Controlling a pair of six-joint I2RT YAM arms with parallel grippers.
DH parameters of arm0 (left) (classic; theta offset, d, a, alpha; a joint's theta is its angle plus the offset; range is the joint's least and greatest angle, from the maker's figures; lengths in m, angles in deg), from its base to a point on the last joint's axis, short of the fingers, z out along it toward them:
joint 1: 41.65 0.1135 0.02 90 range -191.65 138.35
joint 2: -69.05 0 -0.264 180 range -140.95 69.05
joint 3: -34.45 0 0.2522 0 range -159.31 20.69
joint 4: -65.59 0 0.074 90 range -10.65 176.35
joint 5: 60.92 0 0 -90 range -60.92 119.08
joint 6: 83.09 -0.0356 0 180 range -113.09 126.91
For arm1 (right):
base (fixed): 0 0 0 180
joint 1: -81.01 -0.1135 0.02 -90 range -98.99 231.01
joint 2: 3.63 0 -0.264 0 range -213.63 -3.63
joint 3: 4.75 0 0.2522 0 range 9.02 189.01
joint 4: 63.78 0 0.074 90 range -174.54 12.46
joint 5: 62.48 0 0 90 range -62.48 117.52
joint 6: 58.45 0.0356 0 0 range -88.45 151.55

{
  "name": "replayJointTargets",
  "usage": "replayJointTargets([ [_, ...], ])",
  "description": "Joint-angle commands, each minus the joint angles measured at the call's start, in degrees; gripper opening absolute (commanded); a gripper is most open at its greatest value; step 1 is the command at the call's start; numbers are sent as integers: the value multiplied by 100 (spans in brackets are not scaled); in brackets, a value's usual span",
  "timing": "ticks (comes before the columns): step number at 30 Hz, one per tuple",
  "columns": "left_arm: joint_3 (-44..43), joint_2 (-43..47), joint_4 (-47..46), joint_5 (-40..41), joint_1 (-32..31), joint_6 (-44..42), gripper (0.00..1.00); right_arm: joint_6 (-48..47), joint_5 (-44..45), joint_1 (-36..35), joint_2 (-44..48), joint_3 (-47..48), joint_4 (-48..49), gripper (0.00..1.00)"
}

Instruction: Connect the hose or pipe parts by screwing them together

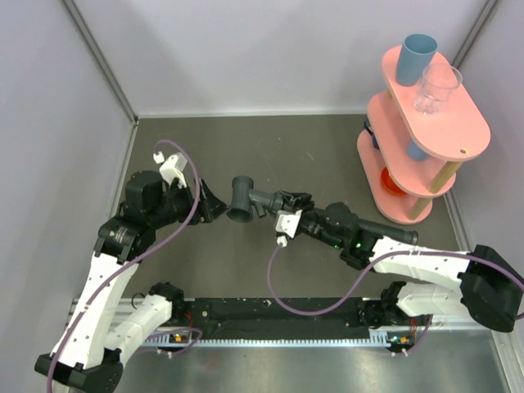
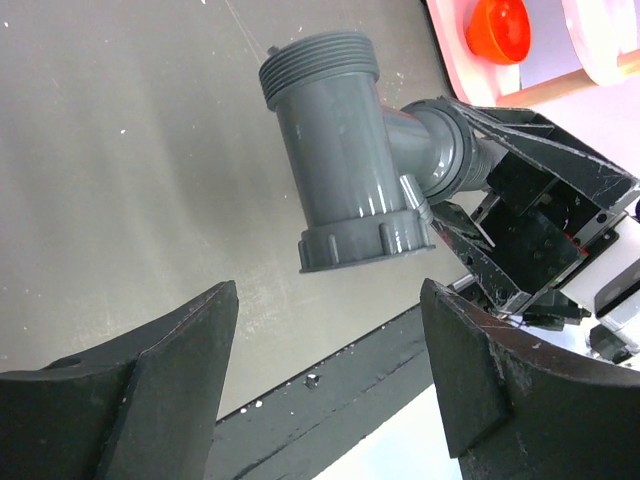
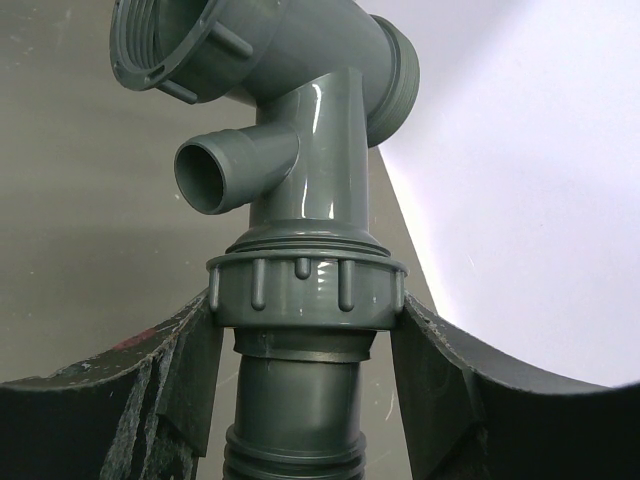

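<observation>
The dark grey branch fitting [image 1: 242,200] hangs above the table between the two arms, with its wide socket end toward my left gripper. Its stem sits in the ribbed collar [image 3: 305,296] of the black hose [image 3: 297,400]. My right gripper [image 3: 305,302] is shut on that collar, one finger on each side. The hose runs back under the right wrist, and most of it is hidden. My left gripper [image 2: 328,300] is open and empty, just short of the fitting's flanged end [image 2: 365,243], not touching it. In the top view the left gripper [image 1: 216,205] is left of the fitting.
A pink tiered shelf [image 1: 426,123] stands at the back right, with a blue cup [image 1: 415,57], a clear glass [image 1: 436,88] and a red bowl [image 2: 497,27]. A black rail [image 1: 278,315] runs along the near edge. Purple cables [image 1: 192,196] loop off both wrists.
</observation>
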Motion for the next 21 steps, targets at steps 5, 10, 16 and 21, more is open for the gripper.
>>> replayJointTargets([
  [5,-171,-308,-739,-792,67,190,79,-480,144,-421,249,-54,421,0],
  [10,-75,-615,-713,-740,75,41,79,-542,223,-641,337,-151,536,0],
  [16,162,-721,-678,-634,84,-117,78,-577,276,-711,302,-160,694,0],
  [21,443,-853,-880,-959,93,-12,78,-586,232,-764,285,-169,799,0],
])
